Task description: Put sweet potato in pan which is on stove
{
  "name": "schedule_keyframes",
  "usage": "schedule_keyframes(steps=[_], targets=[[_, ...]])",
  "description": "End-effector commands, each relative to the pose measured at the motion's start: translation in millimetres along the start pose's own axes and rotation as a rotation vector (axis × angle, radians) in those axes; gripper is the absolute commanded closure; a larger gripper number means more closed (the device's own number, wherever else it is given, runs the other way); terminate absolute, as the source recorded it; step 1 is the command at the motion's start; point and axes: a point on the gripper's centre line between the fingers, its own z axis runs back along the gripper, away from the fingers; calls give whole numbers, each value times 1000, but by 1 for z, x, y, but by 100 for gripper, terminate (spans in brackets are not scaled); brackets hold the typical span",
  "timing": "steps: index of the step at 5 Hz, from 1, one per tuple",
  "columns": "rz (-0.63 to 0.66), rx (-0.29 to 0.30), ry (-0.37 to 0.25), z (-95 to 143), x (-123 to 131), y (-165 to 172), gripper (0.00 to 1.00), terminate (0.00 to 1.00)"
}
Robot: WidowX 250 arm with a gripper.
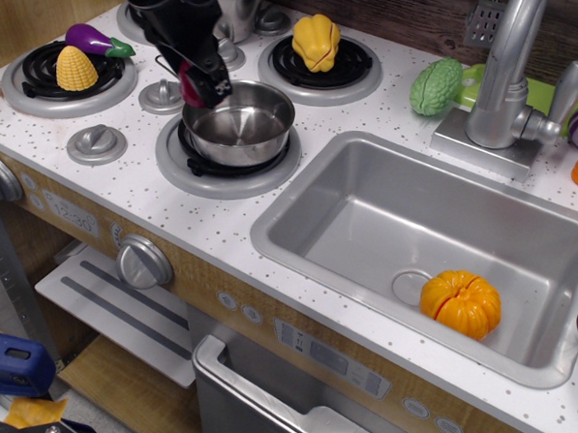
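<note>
White speckled laminate forms the top of the toy kitchen desk [221, 227], which is backed by dark wood planking. On its left half the stove [100, 114] is laid out with four silver burner rings, black coils and silver knobs. The pan [238, 123], a small shiny steel saucepan, is seated on the front right burner and is seen to be empty inside. The black pincer [201, 84] is held at the pan's left rim, tilted downward, and is clenched on the sweet potato [190, 84], of which only a sliver of dark red-magenta is visible between the black fingers. The sweet potato is thus kept just above the pan's left edge, not yet inside it.

On the front left burner a yellow corn [75, 68] and a purple eggplant [97, 41] are placed side by side. A yellow pepper-like toy [317, 41] is set on the rear right burner, and a taller steel pot [238, 5] is partly hidden behind the arm. To the right, an orange pumpkin-like toy [461, 303] is lying in the grey sink basin [367, 216], near its drain. A green vegetable [436, 86] is rested beside the silver faucet [505, 68].
</note>
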Motion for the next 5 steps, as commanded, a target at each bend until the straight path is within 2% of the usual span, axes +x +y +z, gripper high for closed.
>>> schedule_keyframes(steps=[1, 2, 4, 5], targets=[[-2, 6, -29, -3, 21, -7, 100, 0], [19, -9, -22, -4, 19, -11, 0, 0], [13, -15, -28, -5, 17, -11, 0, 0], [13, -15, -28, -5, 17, -11, 0, 100]])
